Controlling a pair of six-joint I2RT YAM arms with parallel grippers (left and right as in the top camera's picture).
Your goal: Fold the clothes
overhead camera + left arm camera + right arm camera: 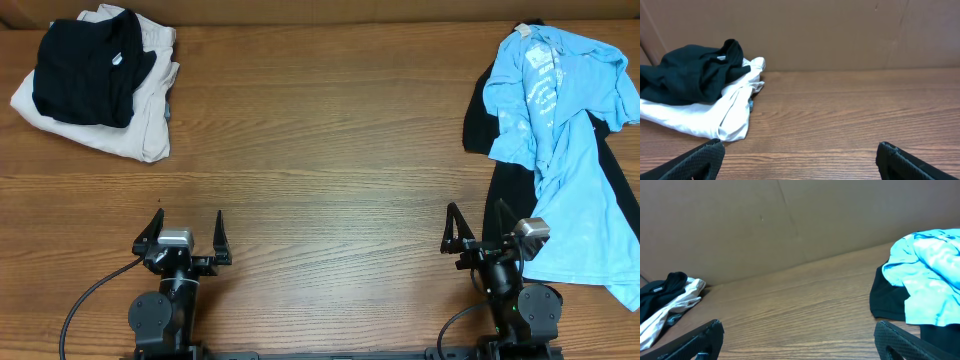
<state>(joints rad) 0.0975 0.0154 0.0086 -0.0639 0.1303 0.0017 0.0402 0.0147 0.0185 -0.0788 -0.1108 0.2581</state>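
A light blue shirt lies crumpled over a black garment at the table's right side; both show in the right wrist view, blue and black. A black garment lies on a cream garment at the back left, also in the left wrist view, black and cream. My left gripper is open and empty near the front edge. My right gripper is open and empty, just left of the black garment.
The wooden table spans the whole view. A brown cardboard wall stands along its far edge.
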